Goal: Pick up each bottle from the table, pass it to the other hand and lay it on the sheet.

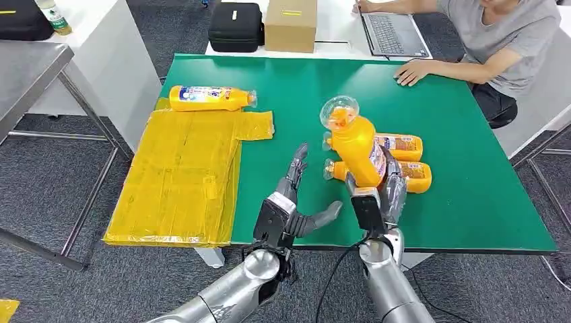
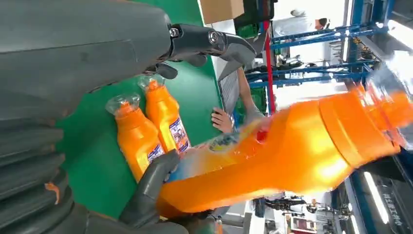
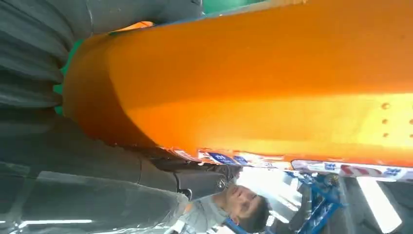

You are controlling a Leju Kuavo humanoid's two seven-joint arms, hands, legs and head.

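Observation:
My right hand [image 1: 389,190] grips an orange bottle [image 1: 355,146] with a clear cap, lifted upright above the green table [image 1: 471,195]; the same bottle [image 3: 253,83] looms close in the right wrist view and hangs blurred [image 2: 287,151] in the left wrist view. My left hand [image 1: 293,202] is open just left of it, fingers spread, thumb reaching toward the bottle, not touching it. Two more orange bottles [image 1: 402,145] [image 1: 412,175] lie on the table behind the held one. A fourth bottle [image 1: 210,98] lies at the far edge of the yellow sheet [image 1: 182,175].
A person sits at the table's far right, one hand [image 1: 411,71] flat on the green surface, by a laptop [image 1: 392,33]. A cardboard box [image 1: 291,24] and a black case [image 1: 235,25] stand on the white table behind. A metal table [image 1: 27,70] is at far left.

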